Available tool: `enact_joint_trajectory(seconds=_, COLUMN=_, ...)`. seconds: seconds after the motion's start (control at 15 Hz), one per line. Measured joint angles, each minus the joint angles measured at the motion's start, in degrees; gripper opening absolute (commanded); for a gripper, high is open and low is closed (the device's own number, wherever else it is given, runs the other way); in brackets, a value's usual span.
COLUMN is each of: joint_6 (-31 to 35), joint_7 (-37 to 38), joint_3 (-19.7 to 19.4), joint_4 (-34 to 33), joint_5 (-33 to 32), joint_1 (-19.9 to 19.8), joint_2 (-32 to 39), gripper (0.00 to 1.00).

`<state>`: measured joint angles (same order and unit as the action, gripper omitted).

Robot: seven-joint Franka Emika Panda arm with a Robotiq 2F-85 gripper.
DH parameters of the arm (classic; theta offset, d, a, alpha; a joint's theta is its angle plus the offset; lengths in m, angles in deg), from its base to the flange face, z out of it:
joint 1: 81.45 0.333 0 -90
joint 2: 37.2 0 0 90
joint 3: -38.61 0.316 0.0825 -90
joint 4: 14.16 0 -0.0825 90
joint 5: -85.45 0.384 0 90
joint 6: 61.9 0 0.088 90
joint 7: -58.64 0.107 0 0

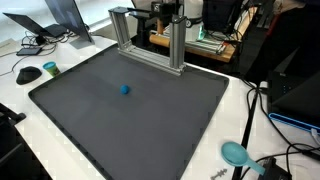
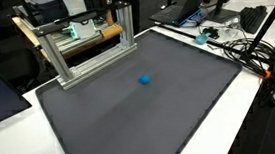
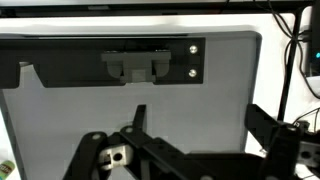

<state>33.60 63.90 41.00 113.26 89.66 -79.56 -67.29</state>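
Observation:
A small blue ball [image 1: 125,89] lies near the middle of a dark grey mat [image 1: 90,120] and shows in both exterior views [image 2: 145,81]. My gripper [image 3: 198,112] is open and empty in the wrist view, its two black fingers spread wide above the mat [image 3: 80,110]. It looks toward a black bolted bracket. The ball does not show in the wrist view. An aluminium frame stands at the back of the mat in both exterior views [image 1: 150,45] [image 2: 85,53]. The gripper itself is hard to make out there.
The mat lies on a white table [image 1: 250,110]. A teal round object [image 1: 235,152] and cables [image 1: 275,165] lie off one corner. A black mouse [image 1: 28,74], a small teal thing [image 1: 50,68] and a laptop [image 1: 65,15] sit beyond another. More cables [image 2: 240,48] run beside the mat.

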Motion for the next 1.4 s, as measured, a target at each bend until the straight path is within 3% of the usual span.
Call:
enact_joint_trajectory(seconds=0.6, joint_6=0.36, joint_7=0.00, joint_3=0.01, joint_4=0.08, joint_5=-0.20, joint_1=-0.06, joint_2=0.00, gripper=1.00)
enact_joint_trajectory(seconds=1.07, joint_6=11.59, joint_7=-0.59, joint_3=-0.71, joint_4=6.69, joint_5=-3.46, joint_1=-2.02, joint_2=-0.24, gripper=1.00)
enact_joint_trajectory(seconds=1.4, joint_6=12.39, joint_7=-1.71, joint_3=-2.67, joint_4=10.71, joint_5=-4.96, joint_1=-3.44, joint_2=-0.84, gripper=1.00)
